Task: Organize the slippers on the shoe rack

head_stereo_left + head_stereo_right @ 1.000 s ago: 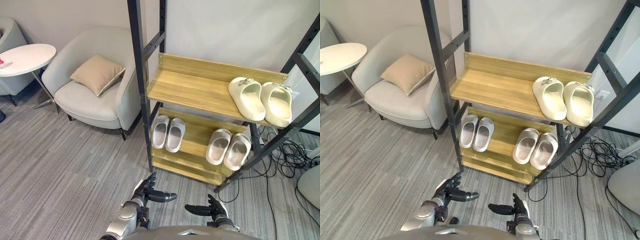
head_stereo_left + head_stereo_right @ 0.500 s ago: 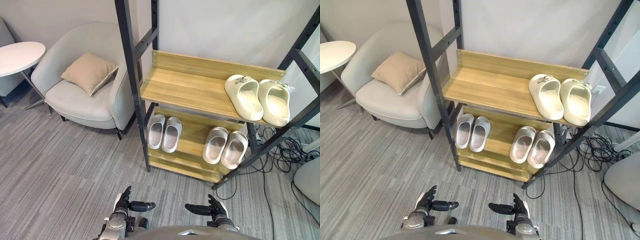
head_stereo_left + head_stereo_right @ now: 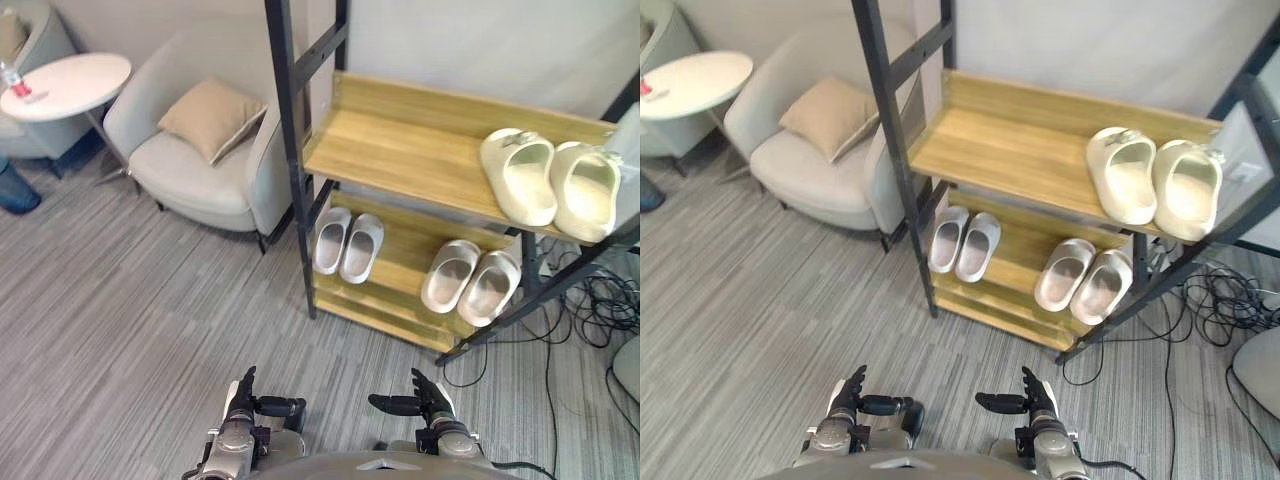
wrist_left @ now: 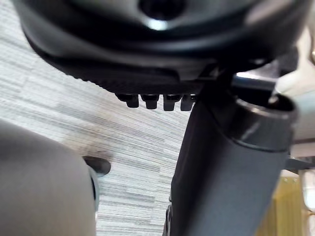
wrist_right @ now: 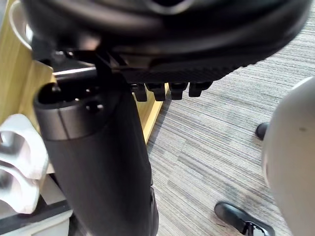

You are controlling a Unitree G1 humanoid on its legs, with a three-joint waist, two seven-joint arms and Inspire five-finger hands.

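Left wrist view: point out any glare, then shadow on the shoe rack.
Left wrist view: a bright glint on the dark casing of the left hand. Left eye view: upper shelf evenly lit, lower shelf shaded toward its back.

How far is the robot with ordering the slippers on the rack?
Three pairs sit side by side on the shoe rack: cream pair on top, white pair and grey pair below. Left hand and right hand are open, holding nothing. Nothing visible seems left.
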